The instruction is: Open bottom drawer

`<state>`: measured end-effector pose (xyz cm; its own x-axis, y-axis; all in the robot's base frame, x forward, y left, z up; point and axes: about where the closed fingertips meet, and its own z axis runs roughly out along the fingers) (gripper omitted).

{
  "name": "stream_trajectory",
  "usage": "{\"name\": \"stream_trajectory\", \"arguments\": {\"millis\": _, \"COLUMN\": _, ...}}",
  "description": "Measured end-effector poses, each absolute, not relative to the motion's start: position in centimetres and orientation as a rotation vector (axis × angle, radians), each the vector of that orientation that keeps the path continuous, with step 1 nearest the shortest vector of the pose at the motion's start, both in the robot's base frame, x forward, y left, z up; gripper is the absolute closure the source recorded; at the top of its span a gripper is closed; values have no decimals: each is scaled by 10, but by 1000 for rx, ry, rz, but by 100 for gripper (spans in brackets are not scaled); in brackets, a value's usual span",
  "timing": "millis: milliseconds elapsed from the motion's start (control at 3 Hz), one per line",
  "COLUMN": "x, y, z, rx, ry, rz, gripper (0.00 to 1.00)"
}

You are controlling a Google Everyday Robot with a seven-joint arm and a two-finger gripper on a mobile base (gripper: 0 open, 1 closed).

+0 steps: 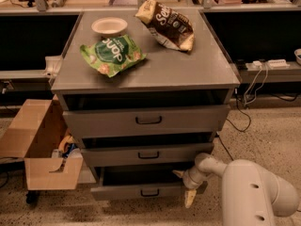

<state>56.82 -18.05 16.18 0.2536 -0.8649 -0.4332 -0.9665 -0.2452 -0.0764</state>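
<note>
Bottom drawer (pixel 117 192) lowest of three in grey cabinet; out partway, dark gap showing above front; black loop handle (pixel 149 192) at centre. Middle drawer (pixel 113 156) and top drawer (pixel 103 122) also ajar. Gripper (pixel 184 186) at right end of bottom drawer front; spread open, one tip above front's top edge, other below lower edge; firm hold on front not discernible. White arm (pixel 254 192) at lower right. On counter (pixel 188 72): white bowl (pixel 109 26), green chip bag (pixel 112 54), brown chip bag (pixel 167 25). Open cardboard box (pixel 42 145) on floor, left of cabinet.
</note>
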Motion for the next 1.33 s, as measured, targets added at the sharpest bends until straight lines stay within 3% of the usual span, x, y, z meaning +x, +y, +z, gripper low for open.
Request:
{"name": "stream_trajectory", "arguments": {"millis": 333, "x": 551, "y": -192, "z": 155, "rx": -2237, "ry": 1723, "rz": 454, "gripper": 0}}
{"name": "stream_trajectory", "arguments": {"millis": 667, "x": 535, "y": -208, "z": 159, "rx": -2243, "ry": 1774, "rz": 435, "gripper": 14}}
{"name": "stream_trajectory", "arguments": {"millis": 1333, "x": 496, "y": -229, "z": 159, "rx": -2231, "ry": 1857, "rz": 460, "gripper": 61}}
